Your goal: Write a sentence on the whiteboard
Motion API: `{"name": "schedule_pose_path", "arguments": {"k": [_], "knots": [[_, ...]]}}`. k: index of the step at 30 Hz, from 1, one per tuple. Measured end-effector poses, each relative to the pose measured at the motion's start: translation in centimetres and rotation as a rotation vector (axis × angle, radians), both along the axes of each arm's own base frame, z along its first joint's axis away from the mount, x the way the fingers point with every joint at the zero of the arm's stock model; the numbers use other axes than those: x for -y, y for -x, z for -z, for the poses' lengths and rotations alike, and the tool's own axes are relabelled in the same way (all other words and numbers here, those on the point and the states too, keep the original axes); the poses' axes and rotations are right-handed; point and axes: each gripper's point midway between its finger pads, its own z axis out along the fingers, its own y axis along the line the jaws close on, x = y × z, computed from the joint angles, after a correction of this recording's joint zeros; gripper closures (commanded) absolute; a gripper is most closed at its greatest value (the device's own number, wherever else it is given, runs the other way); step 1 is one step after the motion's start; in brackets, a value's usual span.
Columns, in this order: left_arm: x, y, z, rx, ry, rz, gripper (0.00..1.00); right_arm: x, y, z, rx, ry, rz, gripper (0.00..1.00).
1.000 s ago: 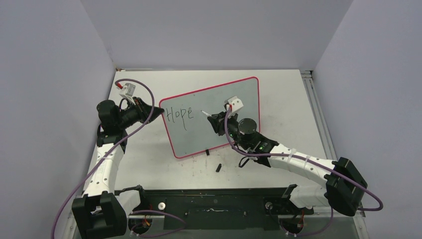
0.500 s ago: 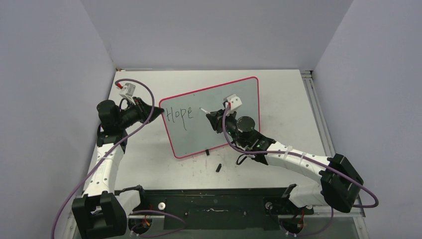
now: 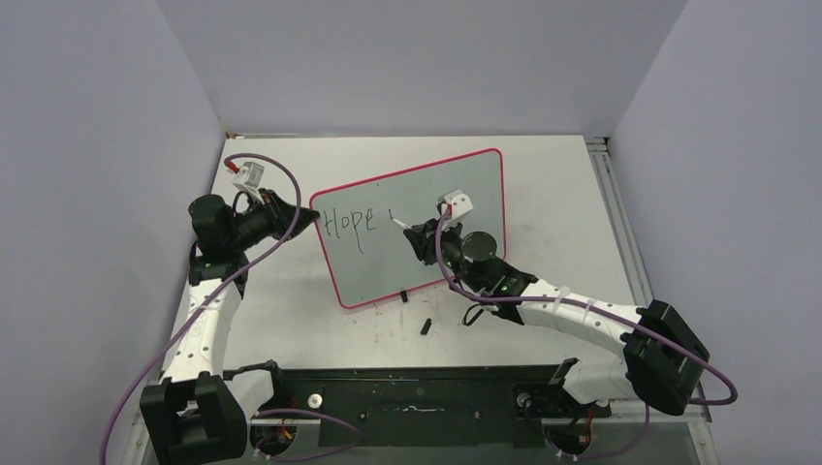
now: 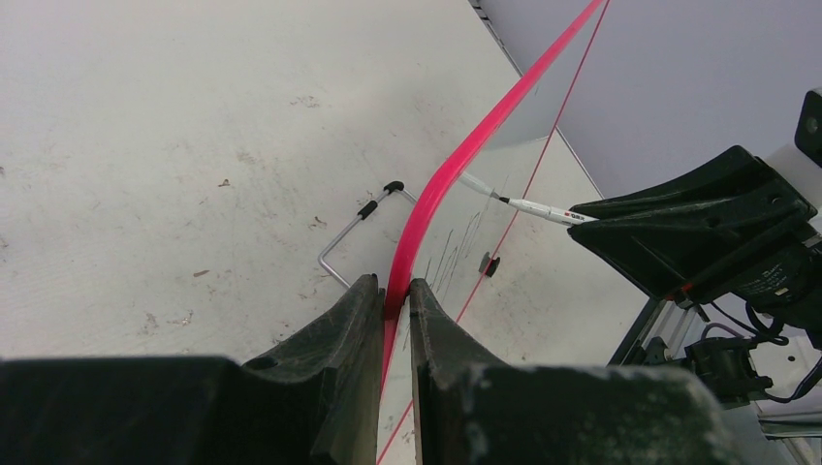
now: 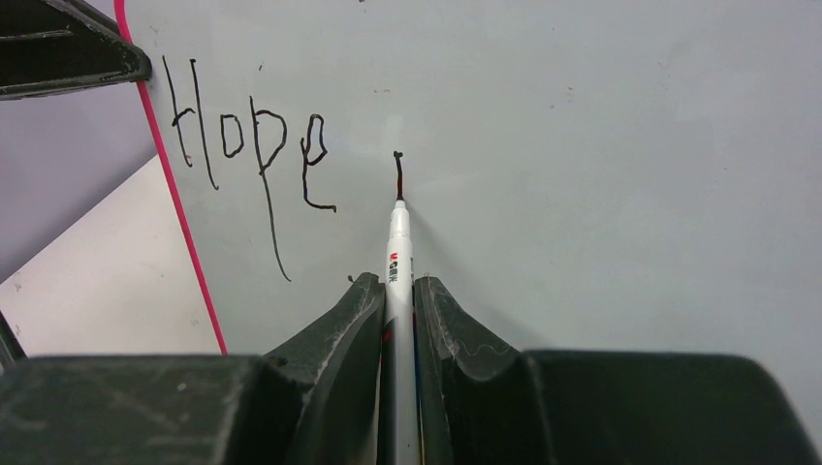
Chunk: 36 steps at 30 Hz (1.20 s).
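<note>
The whiteboard (image 3: 426, 232), pale grey with a red-pink rim, stands tilted on the table. Black lettering "Hope" (image 5: 247, 145) starts the sentence (image 3: 349, 222), and a short fresh vertical stroke (image 5: 397, 174) sits to its right. My left gripper (image 3: 312, 217) is shut on the board's left rim (image 4: 426, 208), the red edge pinched between its fingers (image 4: 354, 320). My right gripper (image 3: 411, 232) is shut on a white marker pen (image 5: 398, 252), whose tip touches the board at the bottom of the new stroke.
A small black pen cap (image 3: 426, 325) lies on the table in front of the board. The board's wire stand (image 4: 354, 228) shows behind it in the left wrist view. The table rail (image 3: 611, 194) runs along the right side.
The right gripper moved the pen tip up-left, then drew a short vertical stroke downward to the right of "Hope". The left gripper and board have not moved.
</note>
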Motion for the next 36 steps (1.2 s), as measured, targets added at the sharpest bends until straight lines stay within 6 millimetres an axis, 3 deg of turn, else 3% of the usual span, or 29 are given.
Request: {"name": "schedule_pose_path", "arguments": {"k": [11,25,36], "knots": [[0.0,0.0,0.0,0.000,0.000,0.000,0.88,0.1,0.6,-0.4,-0.003,-0.009,-0.003,0.95],[0.0,0.0,0.0,0.000,0.000,0.000,0.88,-0.2,0.1,-4.1,0.083,-0.033,0.017,0.95],[0.0,0.0,0.0,0.000,0.000,0.001,0.88,-0.9,-0.6,-3.1,0.076,-0.011,0.017,0.95]]}}
